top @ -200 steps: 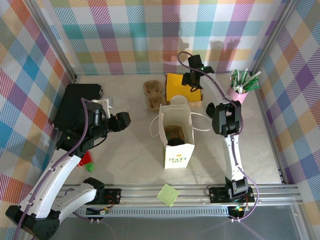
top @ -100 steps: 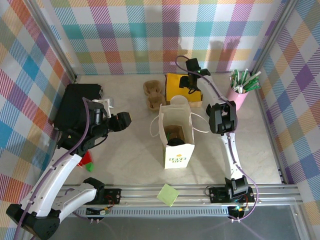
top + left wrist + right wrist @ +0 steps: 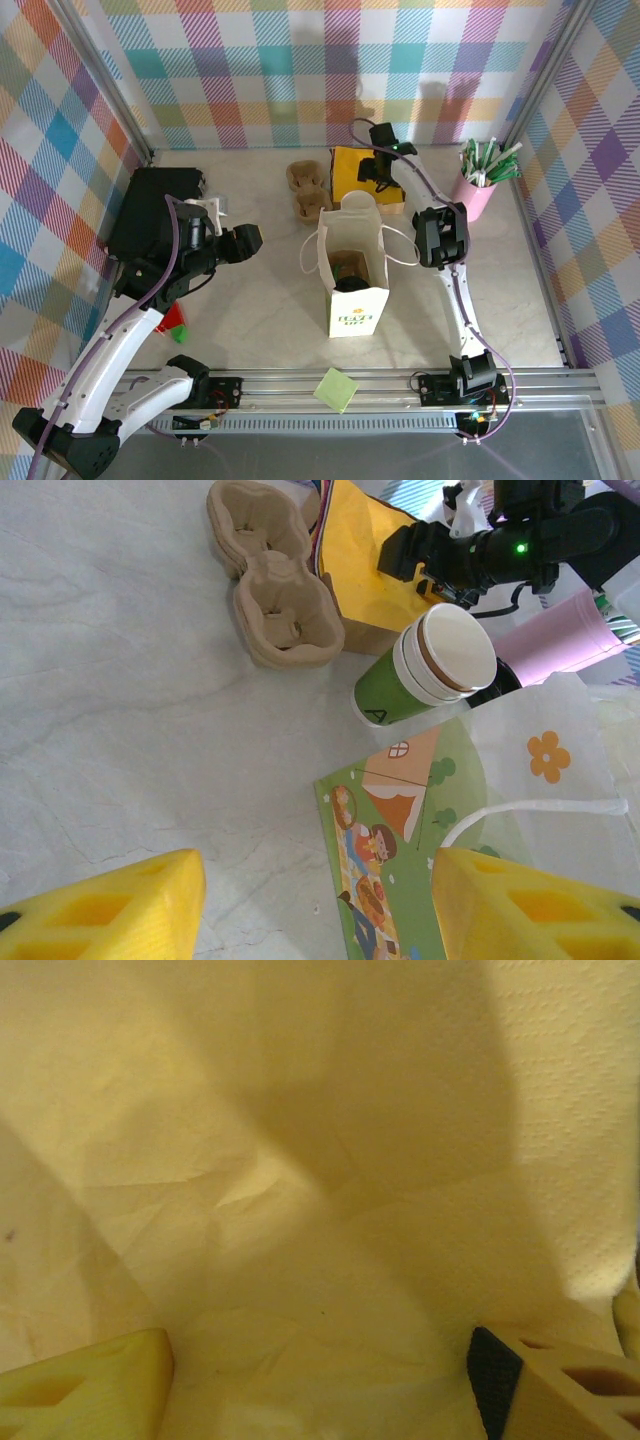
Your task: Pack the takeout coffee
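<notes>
Holding nothing on either side

Seeing the paper bag point(image 3: 345, 285) upright at table centre, mouth gaping. Finding the left gripper point(image 3: 248, 241) at 9 o'clock from it, yellow fingers point(image 3: 100, 900) spread far apart, nothing between. Finding the right gripper point(image 3: 378, 172) at 12 o'clock, splayed wide close over the yellow napkins point(image 3: 350, 165) and gripping none. Noting a stack of cups point(image 3: 425, 670) just behind the bag, near the cardboard carriers point(image 3: 275, 600). Cannot tell whether the round brown shape point(image 3: 347, 266) deep in the bag is the takeout coffee.
</notes>
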You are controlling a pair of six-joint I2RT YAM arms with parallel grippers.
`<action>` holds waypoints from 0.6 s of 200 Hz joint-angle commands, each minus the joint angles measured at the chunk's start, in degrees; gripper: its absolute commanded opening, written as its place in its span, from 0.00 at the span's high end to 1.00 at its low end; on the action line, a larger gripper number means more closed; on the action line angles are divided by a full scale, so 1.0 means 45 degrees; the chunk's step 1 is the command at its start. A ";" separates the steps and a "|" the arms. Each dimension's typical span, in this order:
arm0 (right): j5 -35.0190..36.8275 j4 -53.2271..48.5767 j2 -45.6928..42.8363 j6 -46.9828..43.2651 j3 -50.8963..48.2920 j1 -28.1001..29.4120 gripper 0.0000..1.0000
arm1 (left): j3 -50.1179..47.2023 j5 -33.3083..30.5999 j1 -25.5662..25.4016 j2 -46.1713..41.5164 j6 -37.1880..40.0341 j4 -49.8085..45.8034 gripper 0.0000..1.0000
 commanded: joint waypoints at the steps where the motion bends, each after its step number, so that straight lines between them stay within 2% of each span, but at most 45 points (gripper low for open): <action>1: 0.0129 -0.0335 0.0297 0.0207 0.0439 -0.0087 0.24 | 0.0137 0.0065 0.0126 -0.0203 0.0145 0.0095 0.39; 26: 0.0109 -0.0374 0.0429 0.0330 0.0463 -0.0104 0.27 | 0.0044 0.0043 0.0131 -0.0285 0.0092 0.0071 0.39; 60: 0.0070 -0.0582 0.0347 0.0502 0.0498 -0.0086 0.38 | 0.0085 0.0038 0.0136 -0.0292 0.0067 -0.0026 0.39; 86: 0.0326 -0.0678 0.0210 0.0432 0.0484 -0.0105 0.50 | 0.0051 -0.0115 0.0127 -0.0278 0.0069 -0.0169 0.39; 120: -0.0177 -0.0424 0.0178 0.0488 0.0494 -0.0169 0.65 | 0.0073 -0.0069 0.0126 -0.0205 0.0062 -0.0280 0.39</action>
